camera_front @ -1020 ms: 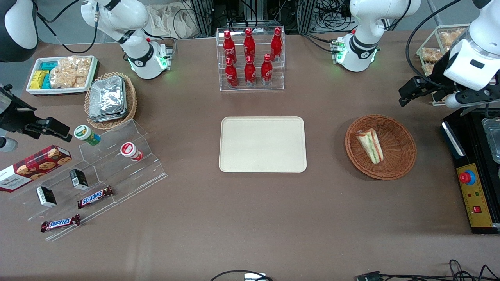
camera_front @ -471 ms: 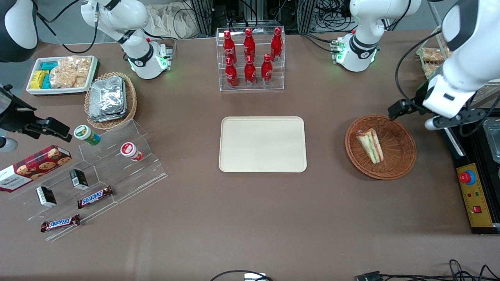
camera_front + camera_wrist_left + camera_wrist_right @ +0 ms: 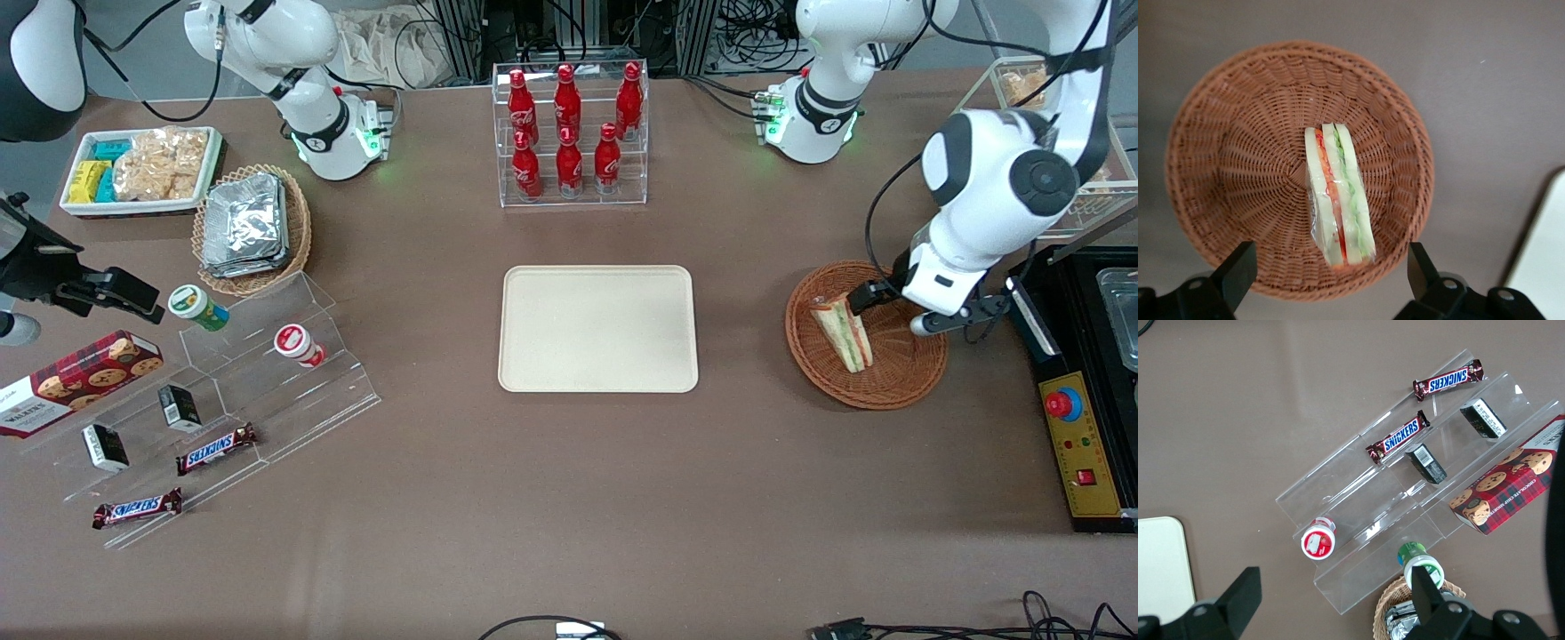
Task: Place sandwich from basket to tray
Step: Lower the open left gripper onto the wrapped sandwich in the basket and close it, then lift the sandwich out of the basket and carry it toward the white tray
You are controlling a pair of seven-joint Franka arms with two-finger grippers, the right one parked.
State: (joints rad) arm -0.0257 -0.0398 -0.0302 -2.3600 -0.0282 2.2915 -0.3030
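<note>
In the front view, the gripper [image 3: 889, 311] is seen well above the basket [image 3: 916, 373] toward the working arm's end of the table, over the sandwich [image 3: 844, 332] that lies in it, while the tray [image 3: 597, 328] sits bare at the table's middle, well apart from the basket. In the left wrist view, the sandwich [image 3: 1338, 195] is shown lying in the basket [image 3: 1225, 173] with its layered edge upward, and the gripper [image 3: 1328, 270] is held spread wide above it, both fingers [image 3: 1238, 267] apart from the wrapper and nothing gripped.
</note>
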